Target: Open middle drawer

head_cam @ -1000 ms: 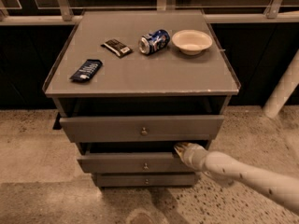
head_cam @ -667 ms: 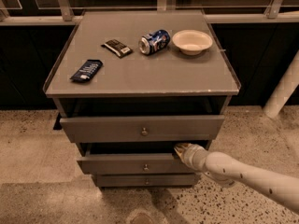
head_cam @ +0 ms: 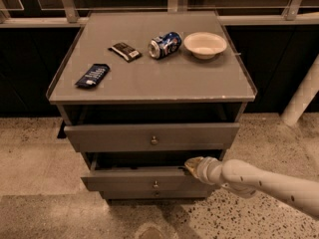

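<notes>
The grey cabinet has three drawers. The middle drawer [head_cam: 129, 179], with a small round knob [head_cam: 156, 184], stands partly pulled out, and a dark gap shows above its front. My gripper [head_cam: 192, 164] sits at the top edge of that drawer front, near its right end, with the white arm reaching in from the lower right. The wide top drawer [head_cam: 114, 136] also juts out a little. Only a thin strip of the narrow bottom drawer [head_cam: 149, 194] shows under the middle one.
On the cabinet top [head_cam: 199, 81] lie a blue snack bag [head_cam: 93, 75], a dark snack bar [head_cam: 125, 51], a tipped blue can [head_cam: 165, 45] and a white bowl [head_cam: 205, 44]. A white post [head_cam: 302, 96] stands at the right. The floor is speckled.
The middle drawer front and its knob have come a little further out toward the camera, with my gripper following at its top edge. The top drawer has not moved.
</notes>
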